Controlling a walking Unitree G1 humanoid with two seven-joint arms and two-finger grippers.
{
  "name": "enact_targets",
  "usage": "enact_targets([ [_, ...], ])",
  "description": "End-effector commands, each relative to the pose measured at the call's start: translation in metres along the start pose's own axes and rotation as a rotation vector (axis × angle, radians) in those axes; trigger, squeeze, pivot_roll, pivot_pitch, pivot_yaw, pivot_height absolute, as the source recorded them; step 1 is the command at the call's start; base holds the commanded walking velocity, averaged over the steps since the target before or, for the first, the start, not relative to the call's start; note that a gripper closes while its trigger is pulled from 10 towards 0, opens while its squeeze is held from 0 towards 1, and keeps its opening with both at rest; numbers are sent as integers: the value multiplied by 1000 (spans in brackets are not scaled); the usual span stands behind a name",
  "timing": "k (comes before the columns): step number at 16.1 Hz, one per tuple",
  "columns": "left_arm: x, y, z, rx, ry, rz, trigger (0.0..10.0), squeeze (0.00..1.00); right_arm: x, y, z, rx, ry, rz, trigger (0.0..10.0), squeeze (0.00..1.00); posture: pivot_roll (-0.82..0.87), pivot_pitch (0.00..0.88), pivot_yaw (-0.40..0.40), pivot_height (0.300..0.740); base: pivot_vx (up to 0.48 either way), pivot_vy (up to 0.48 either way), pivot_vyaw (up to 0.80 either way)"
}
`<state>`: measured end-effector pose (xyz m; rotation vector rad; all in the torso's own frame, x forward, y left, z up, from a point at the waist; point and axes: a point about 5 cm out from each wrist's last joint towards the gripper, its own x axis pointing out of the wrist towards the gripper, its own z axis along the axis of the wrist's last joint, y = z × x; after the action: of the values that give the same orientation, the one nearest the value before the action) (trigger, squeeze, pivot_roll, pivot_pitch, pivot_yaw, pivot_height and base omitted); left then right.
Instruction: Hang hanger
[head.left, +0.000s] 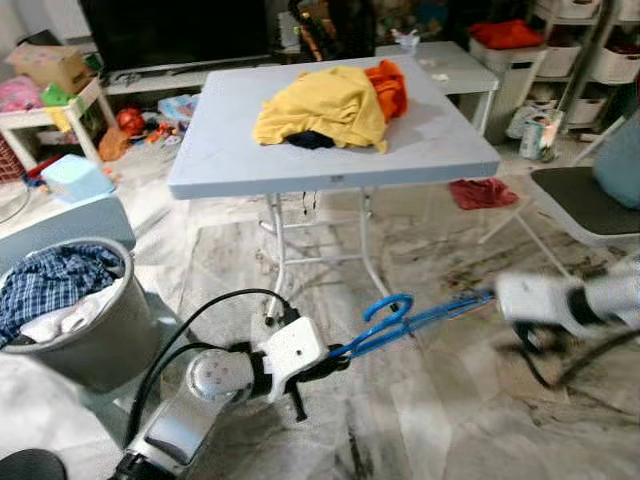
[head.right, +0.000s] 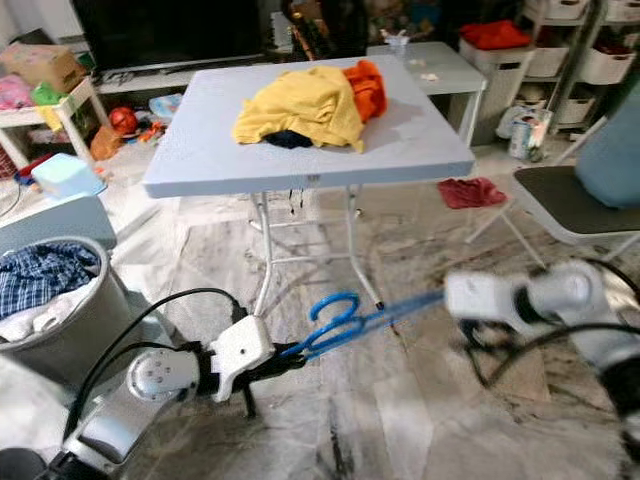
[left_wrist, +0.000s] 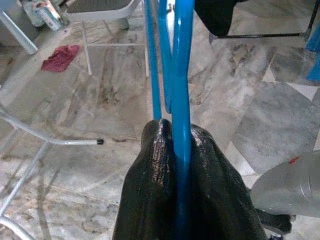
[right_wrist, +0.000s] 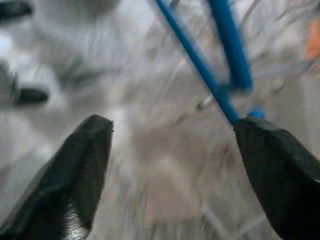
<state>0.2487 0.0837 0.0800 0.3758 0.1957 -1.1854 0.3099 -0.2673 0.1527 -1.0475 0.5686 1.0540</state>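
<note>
left gripper (left_wrist: 175, 160): fingers clenched on blue hanger (head.left: 405, 318), held low over marble floor (head.left: 420, 420) in front of the folding table (head.left: 230, 150) | right gripper (right_wrist: 172, 145): fingers spread apart, one fingertip at hanger's far end, blurred | yellow and orange clothes (head.left: 325, 105) heaped near table's far right corner | laundry basket (head.left: 95, 335) to robot's left

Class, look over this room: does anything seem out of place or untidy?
A crumpled red cloth lies on the marble floor to the right of the grey folding table. Yellow and orange clothes sit heaped, unfolded, on that table.
</note>
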Motion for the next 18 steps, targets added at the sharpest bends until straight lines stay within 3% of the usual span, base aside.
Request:
enact_targets([
  [1,1,1,2,27,1,-5,10000,0,-4,-10,16,-48,-69,-41,510,0,-142,0,47,740,0,0,0],
  [2,2,1,1,27,2,-5,10000,0,-6,-11,17,-81,-41,-38,10000,0,-142,0,48,740,0,0,0],
  [4,2,1,1,27,3,-4,10000,0,-9,-18,16,-112,-16,-83,10000,0,-140,0,47,740,0,0,0],
  [7,3,2,0,27,1,-1,10000,0,-9,-17,26,-102,-93,-69,10000,0,-141,0,48,740,0,0,0],
  [8,3,2,1,28,0,-1,10000,0,-8,-15,33,-85,-143,-49,9529,0,-143,0,50,740,0,0,0],
  [9,4,1,1,30,-3,-2,10000,0,-8,-11,38,-68,-190,-4,0,0,-143,0,51,740,0,0,0],
  [11,6,2,3,36,-8,-5,10000,0,-5,1,38,-66,-191,103,0,0,-144,0,52,740,0,0,0],
  [18,10,-4,4,39,-16,-30,10000,0,27,24,33,-83,-130,148,0,0,-147,0,52,740,0,0,0],
])
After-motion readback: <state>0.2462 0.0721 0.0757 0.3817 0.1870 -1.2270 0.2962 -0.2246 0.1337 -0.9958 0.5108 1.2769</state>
